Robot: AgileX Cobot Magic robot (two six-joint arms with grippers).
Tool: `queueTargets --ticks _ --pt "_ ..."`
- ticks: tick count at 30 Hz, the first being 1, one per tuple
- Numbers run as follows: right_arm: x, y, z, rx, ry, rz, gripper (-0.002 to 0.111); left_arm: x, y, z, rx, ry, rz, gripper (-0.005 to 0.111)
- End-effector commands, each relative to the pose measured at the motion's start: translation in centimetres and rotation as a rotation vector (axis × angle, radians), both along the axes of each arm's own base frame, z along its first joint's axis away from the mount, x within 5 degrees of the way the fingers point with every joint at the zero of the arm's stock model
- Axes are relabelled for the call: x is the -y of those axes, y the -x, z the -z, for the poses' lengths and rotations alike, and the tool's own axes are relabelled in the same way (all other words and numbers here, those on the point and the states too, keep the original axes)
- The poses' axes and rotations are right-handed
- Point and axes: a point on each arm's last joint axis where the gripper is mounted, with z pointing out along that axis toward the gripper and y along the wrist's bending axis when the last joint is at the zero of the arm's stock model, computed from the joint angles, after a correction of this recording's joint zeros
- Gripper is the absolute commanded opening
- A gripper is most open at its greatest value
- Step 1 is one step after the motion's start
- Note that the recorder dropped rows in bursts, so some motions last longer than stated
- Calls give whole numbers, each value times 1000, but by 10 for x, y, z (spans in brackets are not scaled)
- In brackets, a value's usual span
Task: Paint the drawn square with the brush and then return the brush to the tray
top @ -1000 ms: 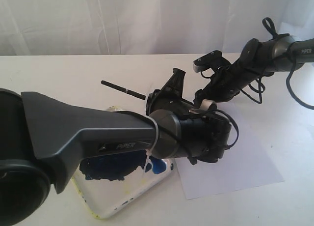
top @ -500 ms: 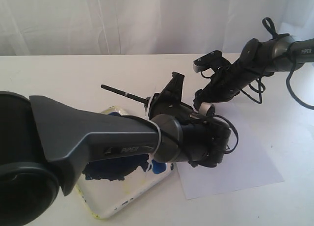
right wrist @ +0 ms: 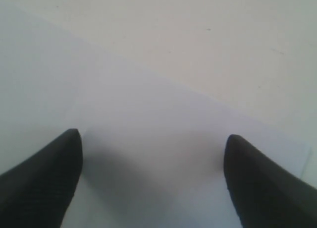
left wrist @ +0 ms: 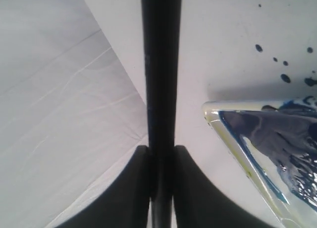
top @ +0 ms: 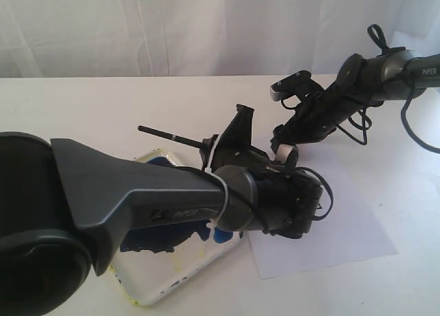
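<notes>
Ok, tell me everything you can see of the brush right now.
The brush is a long, very thin black stick with a pale band partway along. The left pincer is shut on it, with a finger pressing the shaft on each side. It is held almost level above the table, one end pointing out past the tray's far corner. The other end is hidden behind the arm, and no bristles can be made out.

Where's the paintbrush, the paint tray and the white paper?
brush [top: 172, 136]: exterior view, middle of its black handle.
tray [top: 172, 275]: exterior view, bare white floor near its front rim.
paper sheet [top: 344, 230]: exterior view, a bare white part.
</notes>
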Motion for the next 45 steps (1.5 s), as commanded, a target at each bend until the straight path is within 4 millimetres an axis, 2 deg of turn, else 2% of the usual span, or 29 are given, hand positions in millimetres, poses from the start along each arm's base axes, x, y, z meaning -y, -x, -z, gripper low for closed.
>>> queueTargets --ticks 1,45 --pt "2 4 13 -45 34 -29 73 1 1 4 -8 -4 -7 0" --pt "2 4 13 -47 34 -30 73 -9 5 2 -33 -162 -73 0"
